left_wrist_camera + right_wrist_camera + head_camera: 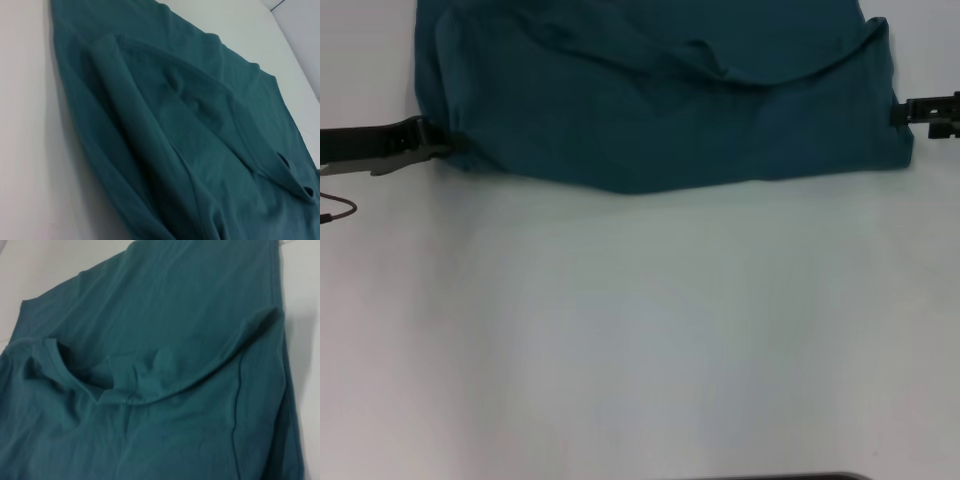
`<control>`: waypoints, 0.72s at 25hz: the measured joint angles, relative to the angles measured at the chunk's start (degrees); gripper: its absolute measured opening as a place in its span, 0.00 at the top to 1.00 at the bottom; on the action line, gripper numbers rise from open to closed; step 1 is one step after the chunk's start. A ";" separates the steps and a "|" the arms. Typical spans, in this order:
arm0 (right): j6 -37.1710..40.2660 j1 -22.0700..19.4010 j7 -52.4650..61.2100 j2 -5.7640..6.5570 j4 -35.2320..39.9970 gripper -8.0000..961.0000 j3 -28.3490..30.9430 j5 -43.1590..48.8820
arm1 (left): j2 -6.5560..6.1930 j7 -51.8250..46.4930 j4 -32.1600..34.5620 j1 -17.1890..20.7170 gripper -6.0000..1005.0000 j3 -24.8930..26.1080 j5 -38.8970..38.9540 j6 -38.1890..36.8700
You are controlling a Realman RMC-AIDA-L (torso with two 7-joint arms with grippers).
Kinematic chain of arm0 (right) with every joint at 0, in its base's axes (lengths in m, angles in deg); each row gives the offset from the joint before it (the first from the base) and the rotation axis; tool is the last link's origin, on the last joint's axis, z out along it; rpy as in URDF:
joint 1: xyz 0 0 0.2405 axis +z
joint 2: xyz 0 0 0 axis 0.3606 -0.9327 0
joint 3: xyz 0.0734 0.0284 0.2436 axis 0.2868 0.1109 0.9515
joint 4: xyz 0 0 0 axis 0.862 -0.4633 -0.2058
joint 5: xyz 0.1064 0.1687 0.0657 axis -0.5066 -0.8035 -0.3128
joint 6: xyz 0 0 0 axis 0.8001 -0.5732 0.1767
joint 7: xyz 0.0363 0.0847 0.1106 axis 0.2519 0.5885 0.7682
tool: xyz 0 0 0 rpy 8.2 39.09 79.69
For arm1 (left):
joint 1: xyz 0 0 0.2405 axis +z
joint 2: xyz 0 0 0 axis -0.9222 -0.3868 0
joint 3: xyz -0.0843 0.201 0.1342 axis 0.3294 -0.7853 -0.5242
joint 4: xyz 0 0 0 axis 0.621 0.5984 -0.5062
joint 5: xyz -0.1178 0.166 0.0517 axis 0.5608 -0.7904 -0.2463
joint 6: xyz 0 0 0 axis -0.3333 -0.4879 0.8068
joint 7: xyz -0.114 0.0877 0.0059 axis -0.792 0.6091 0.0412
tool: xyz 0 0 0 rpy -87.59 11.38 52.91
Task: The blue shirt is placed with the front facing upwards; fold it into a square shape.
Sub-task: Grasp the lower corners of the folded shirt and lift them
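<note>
Now blue shirt, left gripper touching, right gripper beside

One blue shirt lies on one white table. Two claws are in view: the left claw and the right claw.

black left gripper, black right gripper, thin cable.

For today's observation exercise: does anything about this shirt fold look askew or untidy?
Yes. The shirt has a slack, curved fold sagging across its top layer, and its near edge bulges to a point instead of running straight. The left gripper and right gripper sit at its opposite sides on the table.
</note>
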 joint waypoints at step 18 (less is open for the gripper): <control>-5.45 1.85 2.71 -0.90 -6.34 0.04 -0.84 0.17 | 0.40 0.37 -0.43 0.45 0.97 -0.07 0.00 -0.89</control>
